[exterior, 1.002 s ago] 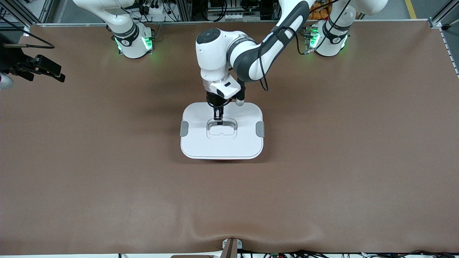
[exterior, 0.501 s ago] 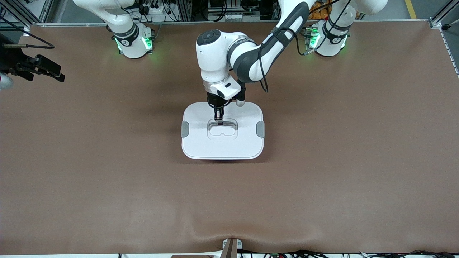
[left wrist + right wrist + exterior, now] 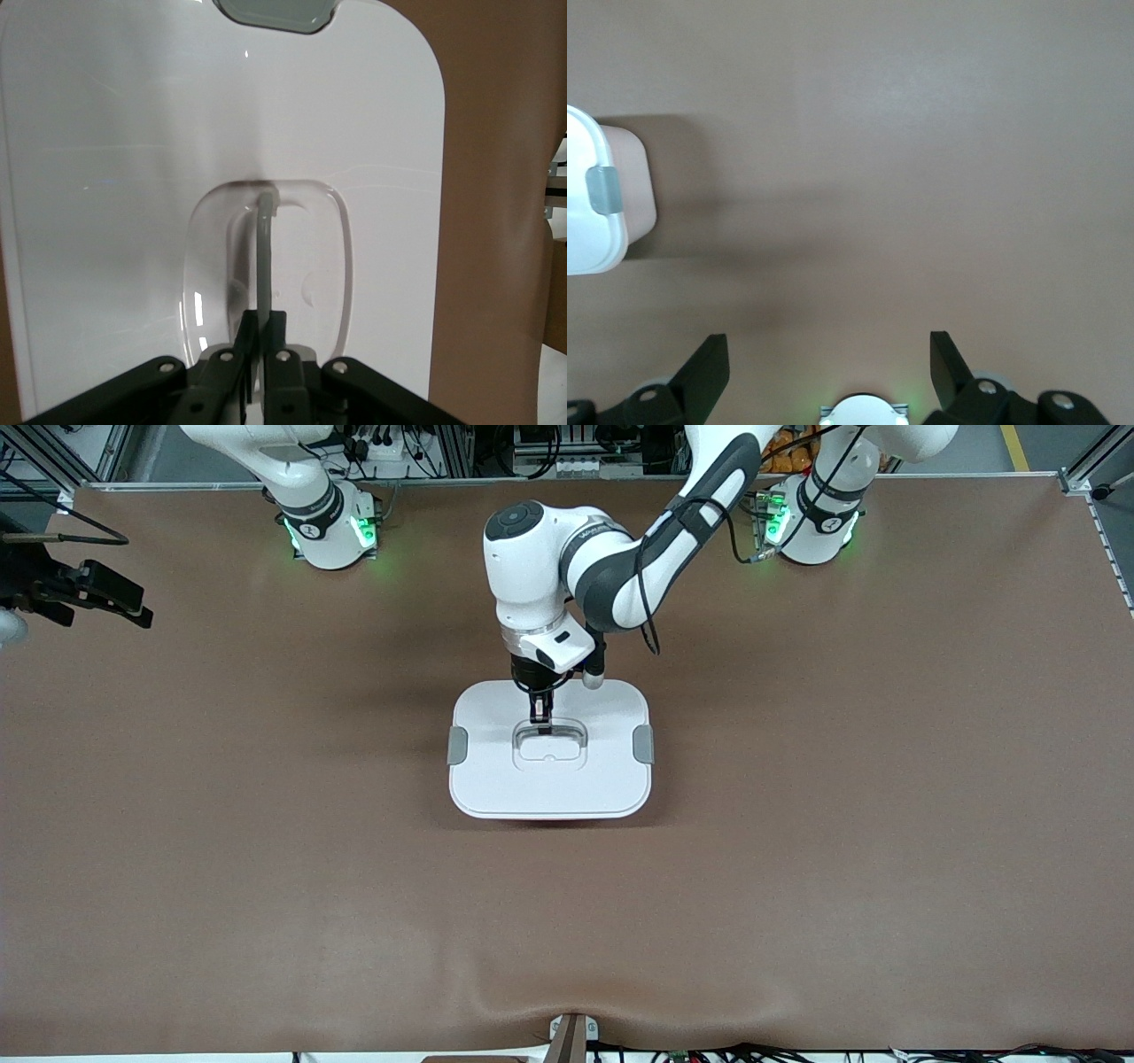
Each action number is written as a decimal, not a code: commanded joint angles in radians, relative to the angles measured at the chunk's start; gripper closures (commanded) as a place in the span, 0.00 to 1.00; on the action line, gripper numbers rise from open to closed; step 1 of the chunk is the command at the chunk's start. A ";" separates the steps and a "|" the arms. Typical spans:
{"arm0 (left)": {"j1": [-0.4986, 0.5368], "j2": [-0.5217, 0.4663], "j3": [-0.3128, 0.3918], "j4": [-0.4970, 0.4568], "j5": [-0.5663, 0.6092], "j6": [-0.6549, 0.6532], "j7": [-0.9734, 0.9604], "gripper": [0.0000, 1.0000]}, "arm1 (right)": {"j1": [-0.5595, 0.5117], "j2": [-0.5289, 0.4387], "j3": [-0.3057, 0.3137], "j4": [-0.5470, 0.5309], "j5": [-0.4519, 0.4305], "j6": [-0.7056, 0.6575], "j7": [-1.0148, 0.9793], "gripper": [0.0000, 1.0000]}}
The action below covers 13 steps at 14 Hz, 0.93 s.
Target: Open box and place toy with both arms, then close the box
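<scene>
The box (image 3: 549, 779) stands mid-table, its white lid on the pink tub (image 3: 640, 181). My left gripper (image 3: 540, 722) reaches down onto the lid's recessed centre. In the left wrist view that gripper (image 3: 263, 332) is shut on the thin grey handle (image 3: 264, 257), which stands up out of the recess. My right gripper (image 3: 124, 602) hangs over the table's edge at the right arm's end, far from the box. In the right wrist view this gripper (image 3: 828, 363) is open with nothing between its fingers. The toy is out of view.
Grey clips (image 3: 456, 745) (image 3: 642, 744) sit on the lid's two short sides. Bare brown tabletop (image 3: 797, 824) surrounds the box. The arm bases (image 3: 332, 531) (image 3: 811, 527) stand at the table's edge farthest from the front camera.
The right gripper has drifted a little farther toward its end of the table. The left gripper keeps its hold on the handle, and the lid has barely shifted.
</scene>
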 commanded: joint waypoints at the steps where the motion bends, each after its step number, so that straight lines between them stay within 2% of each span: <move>1: -0.010 0.020 0.001 0.001 0.054 0.009 -0.125 1.00 | -0.009 -0.020 0.003 -0.012 -0.030 0.006 -0.053 0.00; 13: -0.036 0.020 0.001 -0.015 0.057 0.007 -0.208 1.00 | -0.009 -0.020 0.003 -0.013 -0.027 -0.004 -0.050 0.00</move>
